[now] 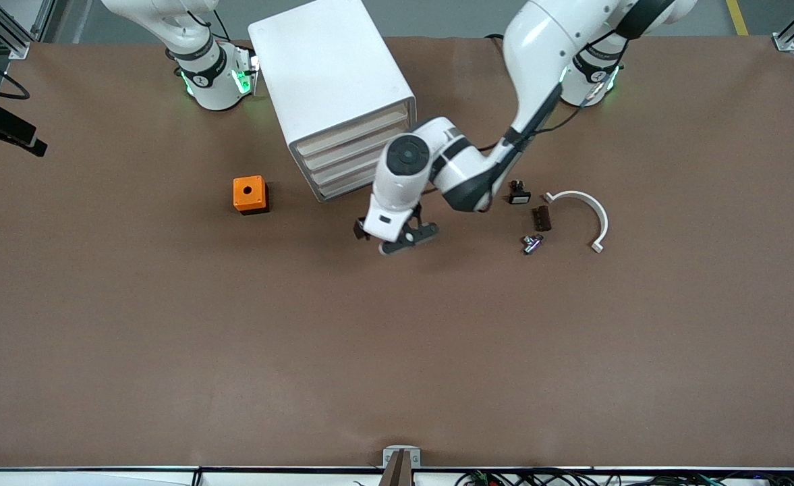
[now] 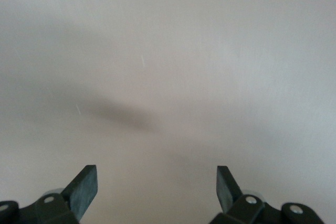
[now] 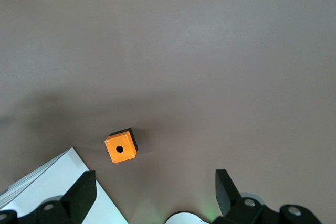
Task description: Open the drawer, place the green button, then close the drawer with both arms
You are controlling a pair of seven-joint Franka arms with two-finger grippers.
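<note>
The white four-drawer cabinet (image 1: 332, 88) stands near the robots' bases with all drawers shut; the lower two drawers (image 1: 339, 181) face the front camera at a slant. My left gripper (image 1: 391, 237) hangs open and empty just above the table in front of the cabinet's lower drawers. In the left wrist view (image 2: 156, 184) it shows only bare table between its fingers. A tiny part that looks like the button (image 1: 531, 242) lies on the table toward the left arm's end. My right gripper (image 3: 155, 192) is open and empty, held high over the right arm's base, and shows at the left edge of the front view.
An orange cube with a hole (image 1: 250, 194) sits beside the cabinet toward the right arm's end and also shows in the right wrist view (image 3: 121, 148). By the button lie a black part with a white cap (image 1: 519, 194), a small brown piece (image 1: 541, 218) and a white curved bracket (image 1: 589, 210).
</note>
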